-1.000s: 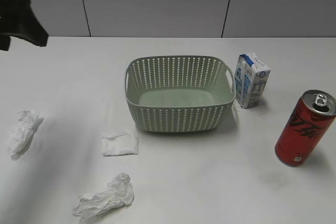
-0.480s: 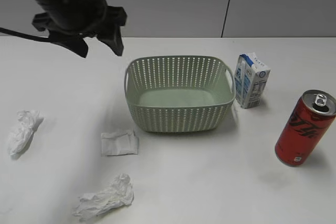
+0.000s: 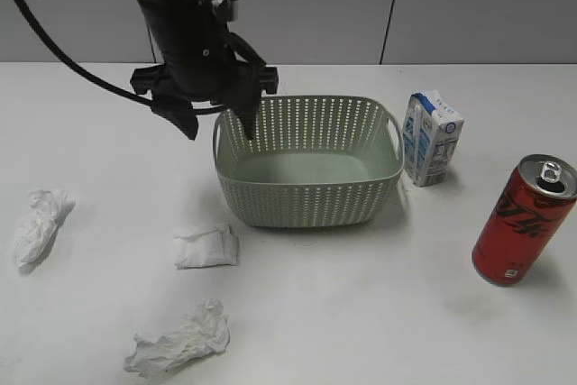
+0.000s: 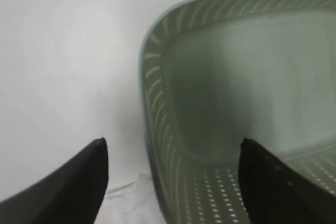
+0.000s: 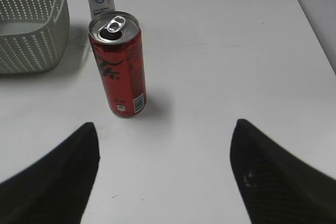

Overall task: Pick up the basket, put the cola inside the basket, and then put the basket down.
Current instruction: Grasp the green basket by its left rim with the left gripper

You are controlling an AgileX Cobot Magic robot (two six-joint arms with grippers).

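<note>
Standing upright on the white surface point(image 3: 361, 313), the basket point(image 3: 308, 161) is seen with its opening turned upward and its long axis running left to right across the exterior view; one cut-out handle is at each short end. The cola point(image 3: 524, 220) stands upright as well, its long axis vertical and its silver top facing up, well apart from the basket on the right side.

A small white-and-blue carton point(image 3: 432, 138) stands just beside the right end of the basket, between basket and cola. A folded white tissue point(image 3: 206, 247) lies near the basket's front left corner, and two crumpled tissues lie farther off, one at the left edge point(image 3: 41, 224) and one toward the front point(image 3: 178, 340).

The left hand point(image 3: 215, 125) is held over the basket's left end, with its fingers spread apart: one finger is outside the left wall and the other is over the inside, the rim lying between them. Whether the rim is touched cannot be told. In the right wrist view the right hand point(image 5: 164, 174) is seen with fingers wide apart, the cola standing ahead of it and slightly left, untouched.
</note>
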